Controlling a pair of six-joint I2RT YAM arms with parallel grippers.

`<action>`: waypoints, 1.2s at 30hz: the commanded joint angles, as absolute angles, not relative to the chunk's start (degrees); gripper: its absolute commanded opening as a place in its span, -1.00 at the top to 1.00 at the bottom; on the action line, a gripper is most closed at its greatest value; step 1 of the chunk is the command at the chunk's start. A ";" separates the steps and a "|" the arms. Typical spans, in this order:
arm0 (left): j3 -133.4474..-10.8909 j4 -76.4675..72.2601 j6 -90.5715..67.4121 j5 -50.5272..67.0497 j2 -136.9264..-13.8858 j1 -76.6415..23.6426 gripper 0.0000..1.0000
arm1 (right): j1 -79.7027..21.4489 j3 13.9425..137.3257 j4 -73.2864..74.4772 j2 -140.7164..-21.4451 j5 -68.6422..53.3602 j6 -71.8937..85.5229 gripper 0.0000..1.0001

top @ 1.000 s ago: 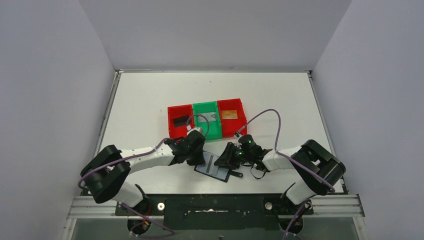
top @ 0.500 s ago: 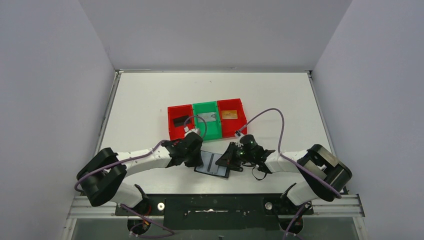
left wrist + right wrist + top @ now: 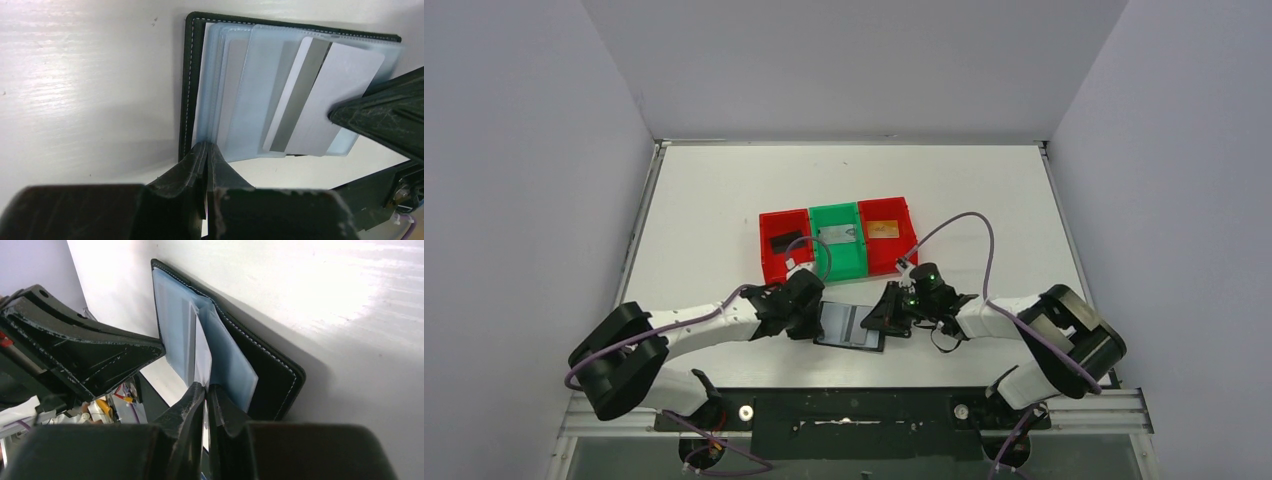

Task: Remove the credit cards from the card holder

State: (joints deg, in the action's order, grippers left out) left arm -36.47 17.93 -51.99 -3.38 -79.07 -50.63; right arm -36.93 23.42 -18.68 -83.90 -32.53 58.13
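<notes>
Top external: arms (image 3: 714, 318) lie low, flanking card holder (image 3: 849, 326).

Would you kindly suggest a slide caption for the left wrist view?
Left gripper clamps the open card holder; right gripper pinches a protruding silver-grey card.

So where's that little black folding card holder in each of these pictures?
Top external: the black folding card holder lies low centre.
Left wrist: fills the upper middle, open.
Right wrist: centre, seen at a low angle.
Shared landmark: the left tool, closed tip at the holder's edge; bottom in left wrist, left in right wrist.
</notes>
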 commanded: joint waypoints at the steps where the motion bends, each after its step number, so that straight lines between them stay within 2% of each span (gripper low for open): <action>1: -34.99 20.27 -52.22 -3.74 -76.45 -50.65 1.00 | -36.16 25.46 -18.60 -86.22 -31.94 56.72 0.81; 6: -35.75 19.83 -51.48 -3.92 -74.80 -50.65 1.00 | -36.20 22.84 -27.11 -87.76 -31.38 63.15 0.58; 8: -36.54 20.26 -51.13 -4.94 -73.39 -50.63 1.00 | -36.20 22.60 -27.50 -88.10 -30.23 63.81 0.62; 10: -37.38 20.23 -50.03 -6.12 -71.59 -50.63 0.98 | -36.22 22.17 -27.88 -88.00 -29.51 64.26 0.74; 14: -41.07 20.17 -47.74 -7.66 -69.46 -50.39 0.80 | -36.18 21.08 -27.99 -86.67 -28.50 64.35 0.91; 17: -42.60 16.36 -45.20 -4.49 -70.44 -49.92 0.60 | -36.11 20.96 -27.32 -86.02 -28.48 63.91 0.97; 20: -43.25 11.53 -43.21 0.44 -74.22 -49.24 0.56 | -36.13 20.83 -27.13 -85.84 -28.62 63.89 0.98; 27: -44.64 10.91 -43.63 5.07 -85.21 -48.85 0.63 | -36.12 20.84 -27.36 -85.62 -28.52 64.05 0.97; 36: -38.50 11.69 -47.09 5.66 -86.26 -49.00 0.82 | -36.33 19.91 -34.09 -87.15 -29.25 67.88 0.78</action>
